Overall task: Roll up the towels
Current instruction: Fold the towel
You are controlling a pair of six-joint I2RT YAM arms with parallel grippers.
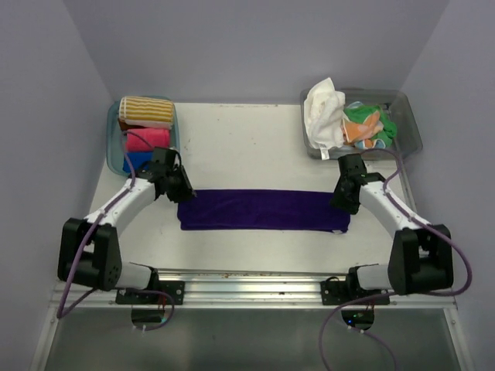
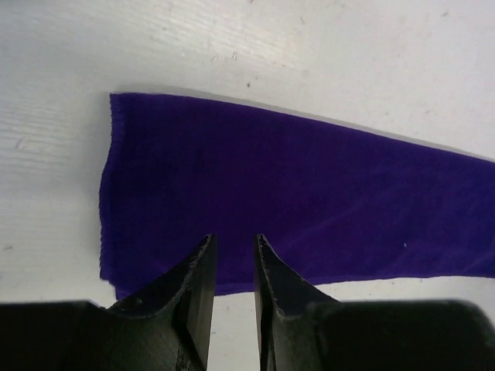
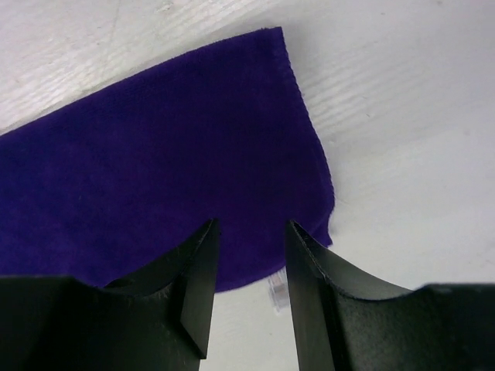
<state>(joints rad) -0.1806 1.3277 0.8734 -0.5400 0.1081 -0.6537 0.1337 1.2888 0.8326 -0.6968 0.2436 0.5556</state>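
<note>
A purple towel [image 1: 263,210] lies flat on the white table as a long folded strip. My left gripper [image 1: 182,192] hovers over its left end, jaws a narrow gap apart with nothing between them; the left wrist view shows that gripper [image 2: 233,239] above the towel [image 2: 294,209]. My right gripper [image 1: 345,202] hangs over the right end, open wider and empty. In the right wrist view the gripper [image 3: 251,224] sits over the towel's [image 3: 170,154] near corner, where a small white label pokes out.
A tub [image 1: 114,147] at the back left holds rolled striped [image 1: 145,110], pink [image 1: 147,140] and blue [image 1: 138,160] towels. A clear tub [image 1: 410,127] at the back right holds loose white [image 1: 323,112], orange [image 1: 360,130] and green [image 1: 384,124] towels. Purple walls close in three sides.
</note>
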